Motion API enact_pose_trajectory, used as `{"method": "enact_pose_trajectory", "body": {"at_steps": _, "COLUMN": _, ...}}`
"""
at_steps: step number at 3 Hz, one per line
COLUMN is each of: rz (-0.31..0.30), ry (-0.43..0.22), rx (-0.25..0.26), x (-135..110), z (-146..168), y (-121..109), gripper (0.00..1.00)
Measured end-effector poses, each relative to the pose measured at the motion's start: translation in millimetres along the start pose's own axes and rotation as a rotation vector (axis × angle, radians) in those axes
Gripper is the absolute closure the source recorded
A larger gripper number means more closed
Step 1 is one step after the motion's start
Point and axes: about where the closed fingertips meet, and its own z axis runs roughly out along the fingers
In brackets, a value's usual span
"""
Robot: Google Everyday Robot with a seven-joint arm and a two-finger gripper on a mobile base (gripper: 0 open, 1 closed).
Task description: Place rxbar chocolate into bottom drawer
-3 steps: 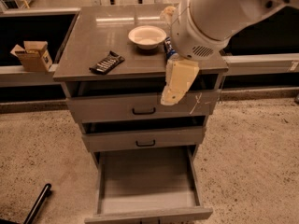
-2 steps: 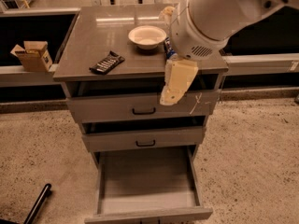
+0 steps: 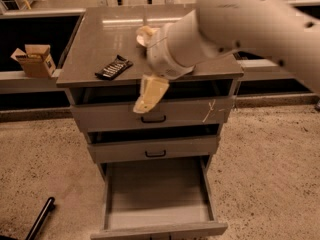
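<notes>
The rxbar chocolate (image 3: 114, 67), a flat black bar with pale lettering, lies on the grey cabinet top near its left front edge. The bottom drawer (image 3: 157, 227) is pulled out toward me, and its grey tray holds nothing. My gripper (image 3: 145, 98) hangs in the air, higher than the cabinet top. It is to the right of the bar and higher than it, and does not touch it. The big white arm crosses the right half of the cabinet top.
Two upper drawers with black handles (image 3: 153, 119) (image 3: 155, 154) are pushed in. A pale bowl (image 3: 144, 33) peeks out behind the arm. A cardboard box (image 3: 34, 60) sits on a ledge to the left. A black rod (image 3: 40, 219) lies on the floor at lower left.
The arm and gripper have swung left across the cabinet, closer to the bar, and now cover most of the bowl. The bar and drawers have not moved.
</notes>
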Motion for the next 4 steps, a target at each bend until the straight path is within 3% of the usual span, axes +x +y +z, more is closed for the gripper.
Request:
{"method": "enact_pose_trajectory", "body": {"at_steps": 1, "rz": -0.029, "ry": -0.060, "rx": 0.009, "x": -10, "z": 37, "y": -8, "gripper": 0.00}}
{"method": "enact_pose_trajectory", "body": {"at_steps": 2, "rz": -0.070, "ry": -0.050, "rx": 0.032, "x": -25, "z": 83, "y": -29, "gripper": 0.00}}
{"method": "enact_pose_trajectory", "body": {"at_steps": 3, "rz": -0.056, "ry": -0.006, "rx": 0.040, "x": -12, "z": 120, "y": -51, "gripper": 0.00}}
{"method": "enact_pose_trajectory", "body": {"at_steps": 4, "rz": -0.029, "ry": 0.015, "rx": 0.027, "x": 12, "z": 144, "y": -57, "gripper": 0.00}}
